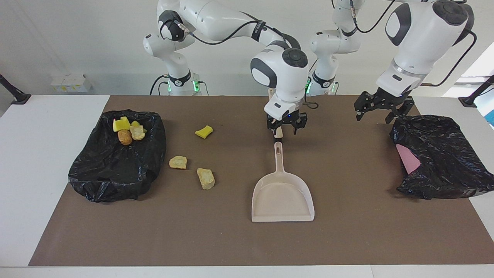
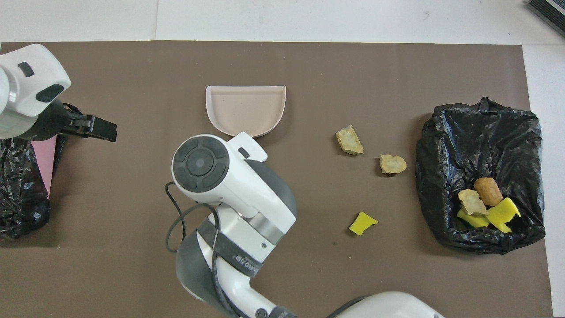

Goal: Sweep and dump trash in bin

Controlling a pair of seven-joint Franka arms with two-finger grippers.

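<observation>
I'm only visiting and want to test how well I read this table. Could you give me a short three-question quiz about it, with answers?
1. True or false: the right gripper is holding the dustpan.
2. How many pieces of trash lie loose on the brown mat, outside the black bag that already holds trash?
3. The left gripper hangs over: A) the dustpan, B) the mat beside the second black bag, C) the loose trash.

Key: 1 false, it is open above the handle's tip. 2 three: one yellow sponge piece and two tan lumps. 3 B.

Three trash chunks (image 1: 205, 178) lie between the dustpan (image 1: 283, 196) and the bag (image 1: 115, 162) at the right arm's end; four more (image 1: 128, 130) lie in that bag.
</observation>
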